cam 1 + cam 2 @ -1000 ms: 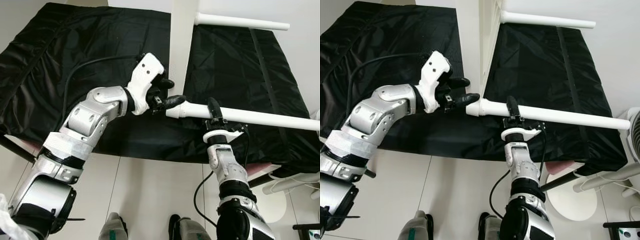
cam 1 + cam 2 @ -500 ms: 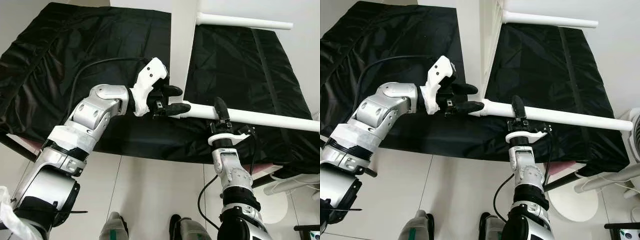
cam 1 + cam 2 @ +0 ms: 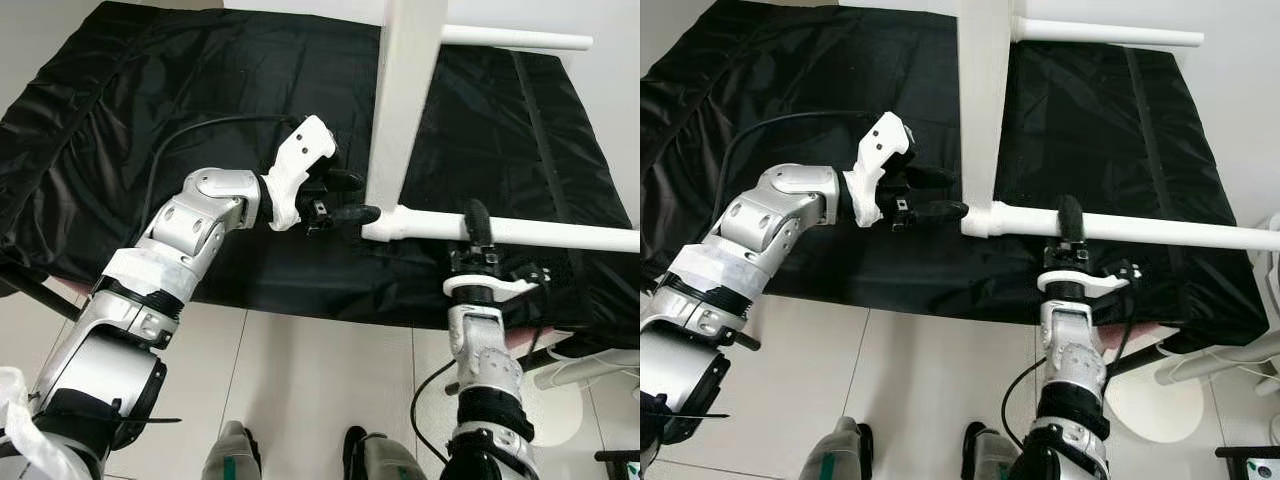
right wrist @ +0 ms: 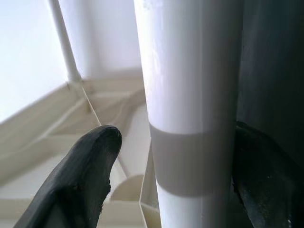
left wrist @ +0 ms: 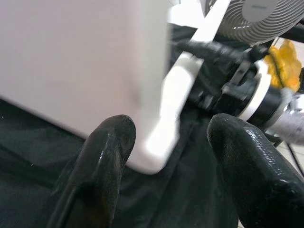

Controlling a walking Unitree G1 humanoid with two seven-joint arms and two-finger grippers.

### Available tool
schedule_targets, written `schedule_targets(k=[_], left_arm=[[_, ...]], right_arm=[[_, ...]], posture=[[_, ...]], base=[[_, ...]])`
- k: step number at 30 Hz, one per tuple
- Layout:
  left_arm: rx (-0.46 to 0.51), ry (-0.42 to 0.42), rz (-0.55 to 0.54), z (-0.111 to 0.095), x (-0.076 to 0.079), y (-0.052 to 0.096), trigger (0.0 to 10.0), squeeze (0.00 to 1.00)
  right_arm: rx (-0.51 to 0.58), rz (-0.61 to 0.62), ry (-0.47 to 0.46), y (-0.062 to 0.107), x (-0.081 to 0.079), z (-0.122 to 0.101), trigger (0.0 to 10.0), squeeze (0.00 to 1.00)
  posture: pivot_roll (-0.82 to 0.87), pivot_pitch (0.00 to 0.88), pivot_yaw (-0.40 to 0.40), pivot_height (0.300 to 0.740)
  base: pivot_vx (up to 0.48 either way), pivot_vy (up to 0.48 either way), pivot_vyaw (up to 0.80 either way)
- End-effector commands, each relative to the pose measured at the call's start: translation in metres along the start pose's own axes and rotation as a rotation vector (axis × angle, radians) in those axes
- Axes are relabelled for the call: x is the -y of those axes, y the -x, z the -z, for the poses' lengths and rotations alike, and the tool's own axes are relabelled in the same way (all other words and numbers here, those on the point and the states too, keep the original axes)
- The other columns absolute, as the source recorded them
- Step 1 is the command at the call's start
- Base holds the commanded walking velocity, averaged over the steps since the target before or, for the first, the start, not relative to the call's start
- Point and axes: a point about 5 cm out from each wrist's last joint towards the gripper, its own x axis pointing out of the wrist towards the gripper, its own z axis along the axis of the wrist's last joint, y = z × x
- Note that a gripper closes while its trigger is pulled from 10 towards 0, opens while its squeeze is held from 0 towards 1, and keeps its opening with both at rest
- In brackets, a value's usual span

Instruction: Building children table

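Spread wide over the bed, a black sheet (image 3: 200,90), creased and glossy; below its near edge, pale floor tiles (image 3: 300,390). Standing on edge across the sheet, the white children's table top (image 3: 405,100), seen almost edge-on as a tall white slab rising out of the upper frame. Joined at the slab's lower corner, a long white table leg (image 3: 560,232), running level toward the robot's right; higher up, a second white leg (image 3: 515,38), parallel to the first. Bent in from the robot's left, the silver left arm (image 3: 190,225); at its end the left gripper (image 3: 345,198), fingers parted, tips just short of the joint where leg meets slab; from the left wrist, the two black fingers (image 5: 107,156) framing that white corner without touching it. Rising from below, the right arm (image 3: 485,350); the right gripper (image 3: 478,225) open around the near leg, one finger (image 4: 80,175) on either side of the white tube. Off at the far right, part of a white fan (image 5: 266,16).
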Motion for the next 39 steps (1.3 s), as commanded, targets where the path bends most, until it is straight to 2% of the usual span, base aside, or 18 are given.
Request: schedule_targets(k=[1, 6, 12, 14, 15, 18, 20, 21, 22, 24, 29, 30, 32, 34, 39], left_arm=[[0.004, -0.014, 0.096, -0.003, 0.004, -0.002, 10.0, 0.0], [0.015, -0.018, 0.084, -0.007, 0.002, -0.008, 10.0, 0.0], [0.042, -0.02, 0.081, -0.014, -0.001, -0.009, 10.0, 0.0], [0.048, -0.023, 0.087, -0.015, 0.0, -0.009, 10.0, 0.0], [0.05, -0.026, 0.082, -0.016, -0.001, -0.01, 10.0, 0.0], [0.051, -0.028, 0.078, -0.017, -0.001, -0.01, 10.0, 0.0], [0.072, -0.022, 0.031, -0.023, -0.007, -0.011, 10.0, 0.0], [0.072, -0.022, 0.031, -0.023, -0.007, -0.011, 10.0, 0.0], [0.118, -0.023, -0.035, -0.034, -0.015, -0.011, 10.0, 0.0], [0.15, -0.02, -0.078, -0.042, -0.02, -0.011, 10.0, 0.0], [0.198, -0.01, -0.117, -0.053, -0.025, -0.011, 10.0, 0.0], [0.282, -0.01, -0.179, -0.074, -0.031, -0.009, 10.0, 0.0], [0.282, -0.01, -0.179, -0.074, -0.031, -0.009, 10.0, 0.0], [0.334, -0.009, -0.215, -0.087, -0.034, -0.009, 10.0, 0.0], [0.343, 0.005, -0.227, -0.09, -0.036, -0.009, 10.0, 0.0]], right_arm=[[0.012, -0.001, -0.04, 0.009, -0.001, 0.011, 10.0, 0.0], [-0.05, 0.026, -0.039, 0.013, 0.002, 0.025, 10.0, 0.0], [-0.05, 0.032, -0.065, 0.015, 0.003, 0.029, 10.0, 0.0], [-0.047, 0.047, -0.098, 0.015, 0.005, 0.029, 10.0, 0.0], [-0.042, 0.065, -0.156, 0.016, 0.009, 0.029, 10.0, 0.0], [-0.038, 0.076, -0.196, 0.016, 0.011, 0.029, 10.0, 0.0], [-0.028, 0.11, -0.252, 0.018, 0.017, 0.029, 10.0, 0.0], [-0.028, 0.11, -0.252, 0.018, 0.017, 0.029, 10.0, 0.0], [-0.084, 0.141, -0.235, 0.021, 0.021, 0.039, 10.0, 0.0], [-0.13, 0.143, -0.214, 0.023, 0.02, 0.047, 10.0, 0.0], [-0.16, 0.134, -0.196, 0.025, 0.018, 0.052, 10.0, 0.0], [-0.183, 0.125, -0.192, 0.027, 0.015, 0.057, 10.0, 0.0], [-0.183, 0.125, -0.192, 0.027, 0.015, 0.057, 10.0, 0.0], [-0.192, 0.124, -0.2, 0.029, 0.013, 0.056, 10.0, 0.0], [-0.192, 0.128, -0.205, 0.031, 0.013, 0.055, 10.0, 0.0]], posture=[[0.11, 0.173, -0.001, 0.74], [0.11, 0.174, -0.002, 0.74], [0.11, 0.171, 0.001, 0.74], [0.11, 0.17, 0.001, 0.74], [0.11, 0.169, 0.002, 0.74], [0.11, 0.169, 0.002, 0.74], [0.11, 0.167, 0.003, 0.74], [0.11, 0.167, 0.003, 0.74], [0.11, 0.165, 0.001, 0.74], [0.11, 0.165, 0.001, 0.74], [0.12, 0.165, -0.008, 0.74], [0.11, 0.165, -0.014, 0.74], [0.11, 0.165, -0.014, 0.74], [0.11, 0.165, -0.015, 0.74], [0.11, 0.165, -0.015, 0.74]], base=[[0.0, 0.0, 0.0], [0.0, 0.0, 0.0], [0.0, 0.0, 0.0], [0.0, 0.0, 0.0], [0.0, 0.0, 0.0], [0.0, 0.0, 0.0], [0.0, 0.0, 0.0], [0.0, 0.0, 0.0], [0.0, 0.0, 0.0], [0.0, 0.0, 0.0], [0.0, 0.0, 0.0], [0.0, 0.0, 0.0], [0.0, 0.0, 0.0], [0.0, 0.0, 0.0], [0.0, 0.0, 0.0]])
